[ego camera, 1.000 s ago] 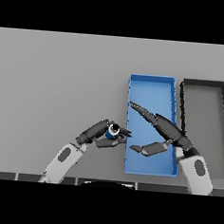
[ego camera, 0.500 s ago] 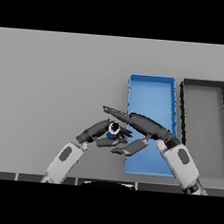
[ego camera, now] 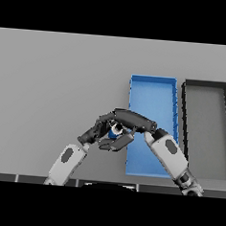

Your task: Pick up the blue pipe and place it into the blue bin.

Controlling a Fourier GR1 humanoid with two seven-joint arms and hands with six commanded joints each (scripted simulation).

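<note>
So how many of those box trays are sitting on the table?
2. The blue bin lies right of the table's centre, its near end partly covered by the right hand's arm. A dark bin lies just to its right, by the table's edge. None seems hidden.

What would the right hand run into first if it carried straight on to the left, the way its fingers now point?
Most likely the blue pipe, which sits right at the right hand fingers, with the left hand just beyond; depth is hard to judge from this one view.

blue pipe (ego camera: 116,131) mostly hidden between both hands, grip unclear
</note>
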